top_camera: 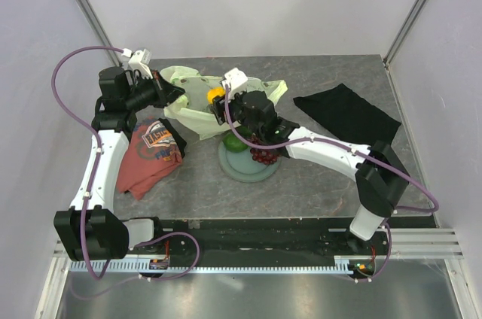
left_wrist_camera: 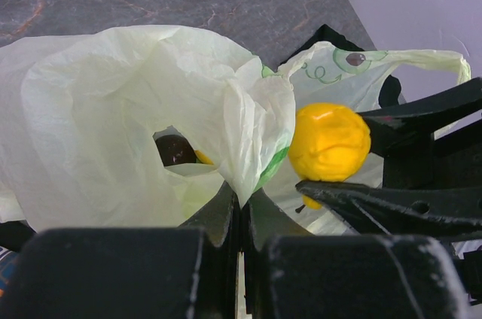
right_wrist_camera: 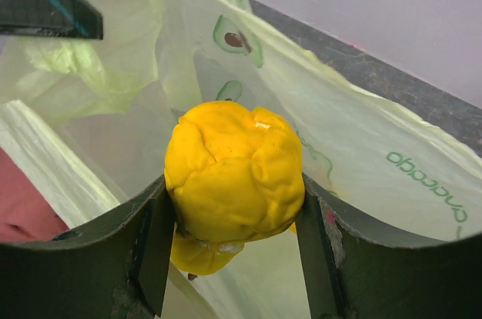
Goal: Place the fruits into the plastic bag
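Observation:
The pale green plastic bag lies at the back middle of the table, its mouth held up. My left gripper is shut on a fold of the bag's rim. My right gripper is shut on the yellow-orange round fruit and holds it over the bag's mouth; the fruit also shows in the left wrist view. A dark plum lies inside the bag with a yellow piece beside it. The dark green oval fruit and the dark red grape bunch sit on the plate.
A red printed T-shirt lies left of the plate, under my left arm. A black cloth lies at the back right. White walls close in the table at the back and sides.

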